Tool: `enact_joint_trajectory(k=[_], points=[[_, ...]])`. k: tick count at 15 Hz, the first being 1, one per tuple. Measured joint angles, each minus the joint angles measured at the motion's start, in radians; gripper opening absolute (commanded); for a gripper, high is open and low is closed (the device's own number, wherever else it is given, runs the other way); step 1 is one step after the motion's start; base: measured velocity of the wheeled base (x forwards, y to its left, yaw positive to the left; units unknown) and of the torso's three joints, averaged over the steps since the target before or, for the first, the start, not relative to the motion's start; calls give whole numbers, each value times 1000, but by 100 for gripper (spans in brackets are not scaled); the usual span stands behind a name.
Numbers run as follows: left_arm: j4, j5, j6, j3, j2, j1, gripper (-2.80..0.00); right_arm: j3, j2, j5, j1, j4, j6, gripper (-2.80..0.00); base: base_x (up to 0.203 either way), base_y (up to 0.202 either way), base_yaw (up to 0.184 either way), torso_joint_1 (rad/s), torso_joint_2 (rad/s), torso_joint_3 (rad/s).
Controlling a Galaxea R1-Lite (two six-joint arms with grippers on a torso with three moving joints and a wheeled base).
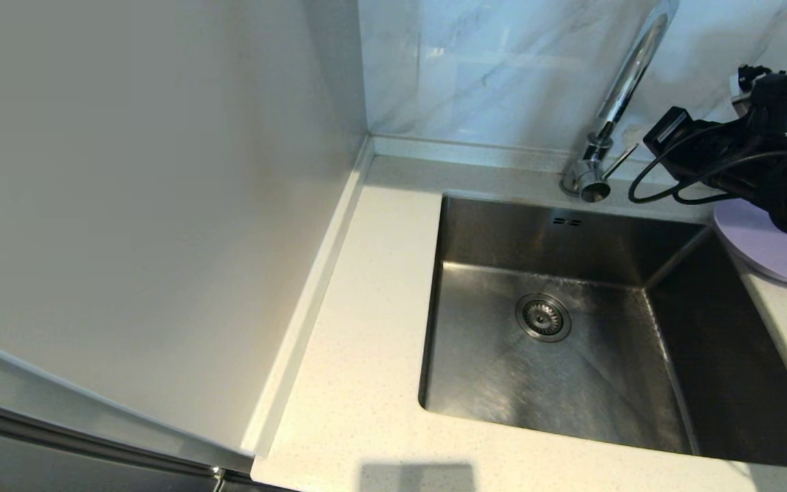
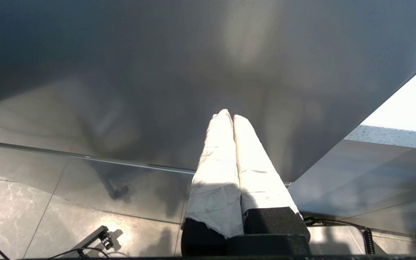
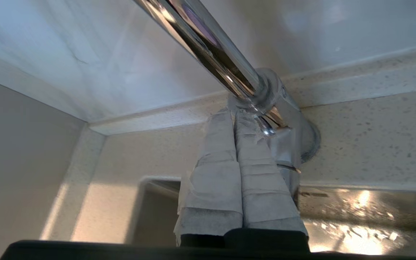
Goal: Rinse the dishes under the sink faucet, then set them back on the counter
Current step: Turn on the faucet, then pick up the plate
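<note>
The right gripper's (image 3: 234, 115) tape-wrapped fingers (image 3: 215, 162) are pressed together beside the chrome faucet (image 3: 208, 43) base. The flat lavender plate (image 1: 769, 253) is rested on the speckled counter (image 1: 359, 355), right of the steel sink (image 1: 557, 328). The left gripper (image 2: 231, 115) is likewise closed.

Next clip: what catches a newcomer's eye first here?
The bare steel sink with its round drain strainer fills the middle, and no dish is in it. At its back edge the right gripper, fingers shut, sits against the chrome faucet base, with the lavender plate on the counter just below the arm.
</note>
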Motion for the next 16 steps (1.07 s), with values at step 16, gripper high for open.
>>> enact_joint_trajectory(k=[16], points=[[0, 0, -1, 0, 0, 0, -280, 9, -72, -81, -33, 118, -128, -280, 0, 0, 0, 0, 0, 0]])
